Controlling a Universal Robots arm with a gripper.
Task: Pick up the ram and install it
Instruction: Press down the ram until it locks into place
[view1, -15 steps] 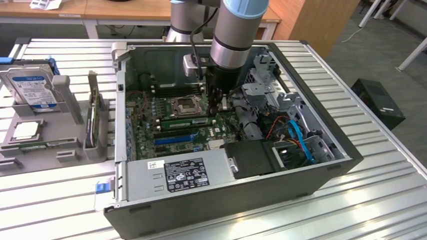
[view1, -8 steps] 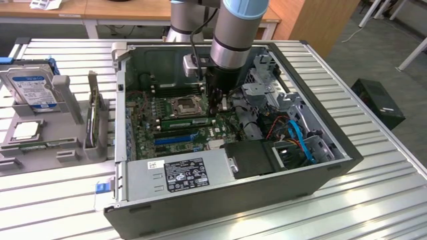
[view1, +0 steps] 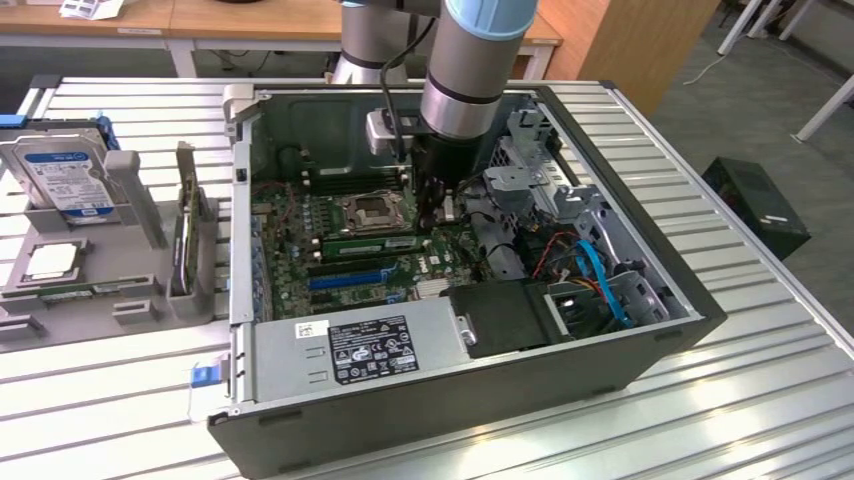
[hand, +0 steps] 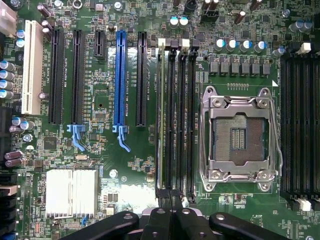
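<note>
The ram (view1: 371, 244) is a narrow green stick lying along a black memory slot on the motherboard, beside the CPU socket (view1: 367, 212). In the wrist view the ram (hand: 160, 115) shows edge-on in the outermost of several parallel slots (hand: 182, 115). My gripper (view1: 434, 218) hangs inside the open computer case, just above one end of that slot bank. Its black fingers (hand: 159, 220) are pressed together over the slot ends. The gripper (hand: 170, 217) is shut with nothing between the fingers.
A power supply (view1: 360, 345) fills the case's near side, with drive cages and blue cables (view1: 601, 280) on the exterior view's right. A grey holder (view1: 80, 250) outside the case carries a hard drive (view1: 60, 175) and an upright card (view1: 187, 230). Blue expansion slot (hand: 119, 80), heatsink (hand: 72, 192).
</note>
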